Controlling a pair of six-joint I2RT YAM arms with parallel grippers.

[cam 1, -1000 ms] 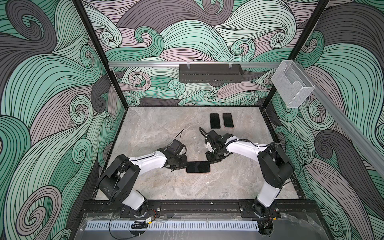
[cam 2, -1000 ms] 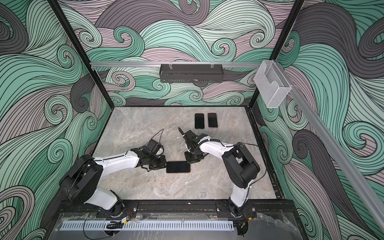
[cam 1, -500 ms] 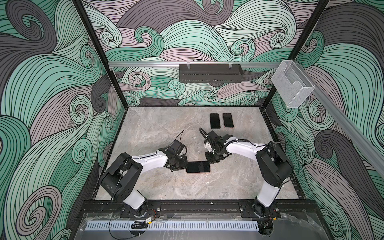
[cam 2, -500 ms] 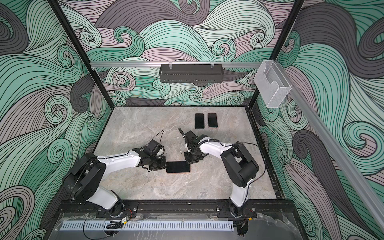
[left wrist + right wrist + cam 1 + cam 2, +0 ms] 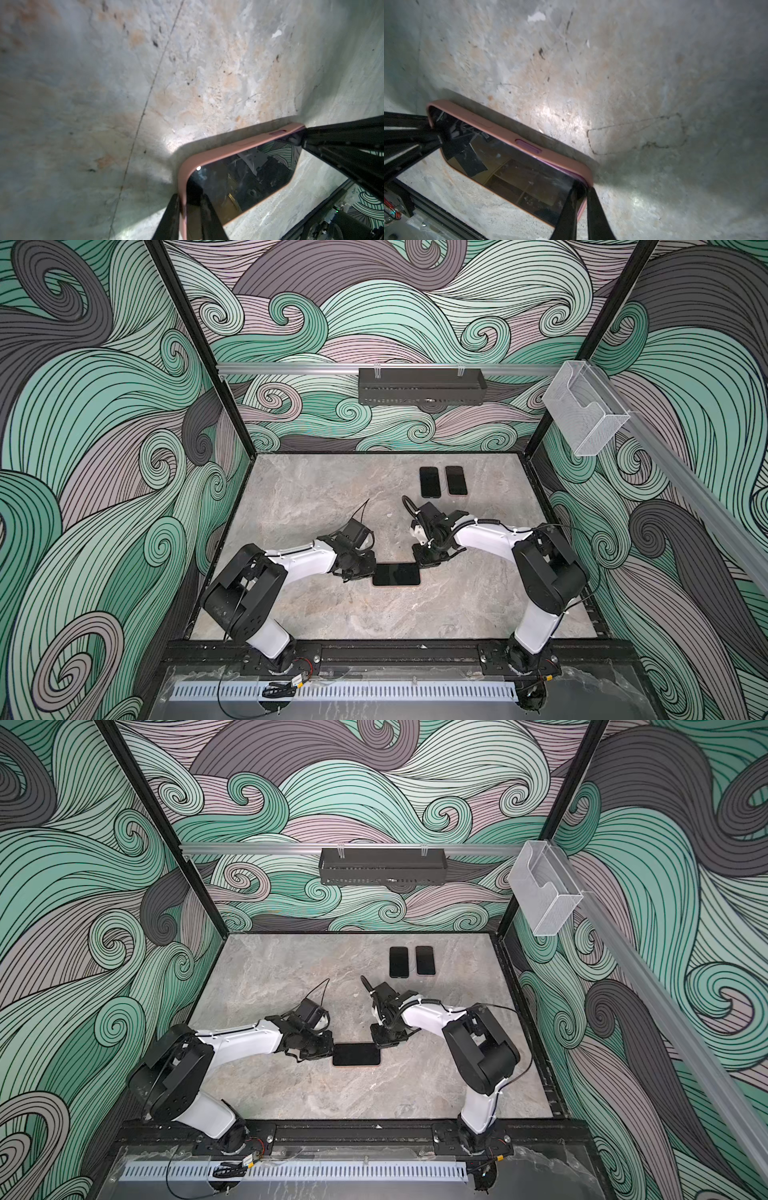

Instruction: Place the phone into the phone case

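Note:
A black-screened phone (image 5: pixel 395 574) (image 5: pixel 356 1054) lies flat at the front middle of the table, seated in a pink phone case (image 5: pixel 228 147) (image 5: pixel 550 155). My left gripper (image 5: pixel 368 568) (image 5: pixel 190 197) is shut on the case's rim at the phone's left end, one finger on the screen (image 5: pixel 239 178) and one outside. My right gripper (image 5: pixel 422 562) (image 5: pixel 582 188) is shut on the rim at the far right corner in the same way. Each wrist view shows the other gripper's fingers (image 5: pixel 411 137) at the opposite end.
Two more dark phones (image 5: pixel 429 482) (image 5: pixel 456 480) lie side by side at the back of the marble table. A black tray (image 5: pixel 422 386) hangs on the back rail, and a white wire-mesh holder (image 5: pixel 586 414) hangs on the right rail.
My right gripper has closed further on the case's corner. The phone and both arms have hardly shifted.

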